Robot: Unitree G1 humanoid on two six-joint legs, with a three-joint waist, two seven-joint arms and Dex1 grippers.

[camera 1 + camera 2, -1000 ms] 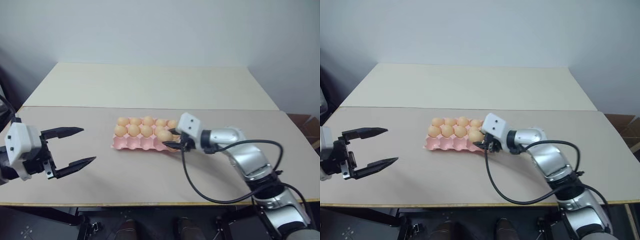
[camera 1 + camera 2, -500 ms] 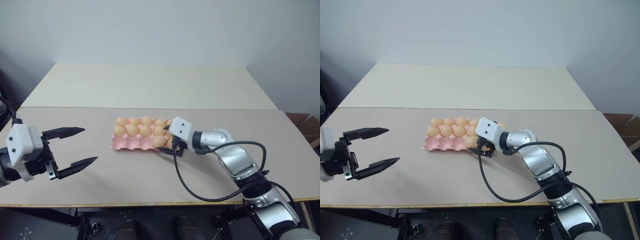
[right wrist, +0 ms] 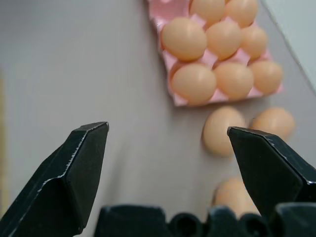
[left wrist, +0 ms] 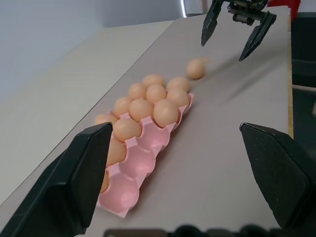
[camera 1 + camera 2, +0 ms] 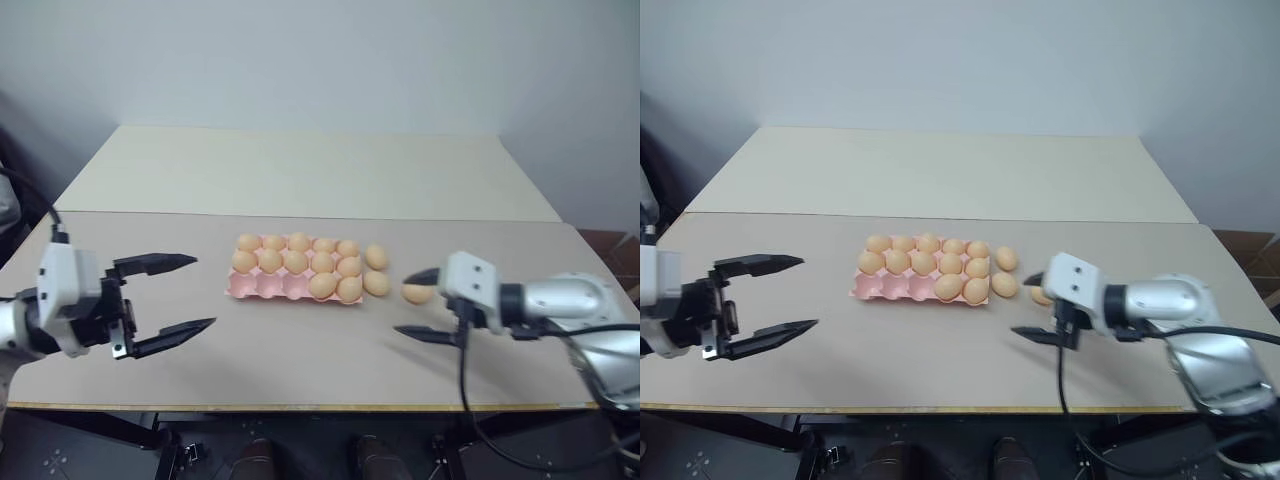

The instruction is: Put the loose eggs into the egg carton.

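Eggs (image 5: 377, 283) beside carton (image 5: 262, 285) (three loose)

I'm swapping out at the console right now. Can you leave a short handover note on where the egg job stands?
Left gripper: open, empty, hovering over the table to the left of the egg carton.
Right gripper: open, empty, just right of the carton, next to the nearest loose egg.
Carton: back and middle rows full; in the front row, two eggs fill the cups at the right end and three cups are empty.
Left to do: three loose eggs lie on the table right of the carton, the other two at and. Place them in the three empty front cups.
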